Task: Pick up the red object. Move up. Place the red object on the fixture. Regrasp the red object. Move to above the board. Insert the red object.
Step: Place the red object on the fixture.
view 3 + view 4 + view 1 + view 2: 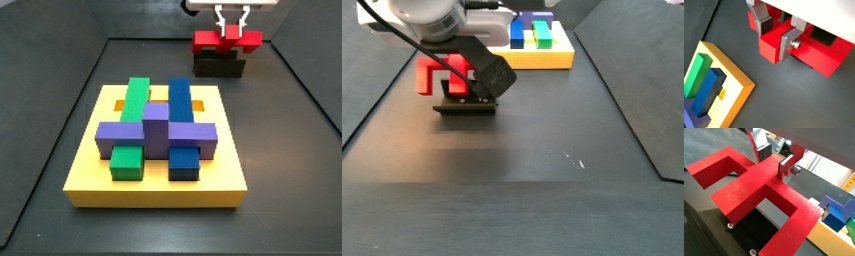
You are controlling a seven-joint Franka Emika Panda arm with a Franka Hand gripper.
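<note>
The gripper (777, 36) hung over the fixture (219, 66) at the far end of the floor, its fingers (787, 45) clamped on the middle bar of the red object (757, 183). That block was held just above the fixture in both side views, prongs spread to either side. The board (160, 180) lay well apart, carrying green (131, 125), blue (179, 125) and purple (155, 132) blocks.
</note>
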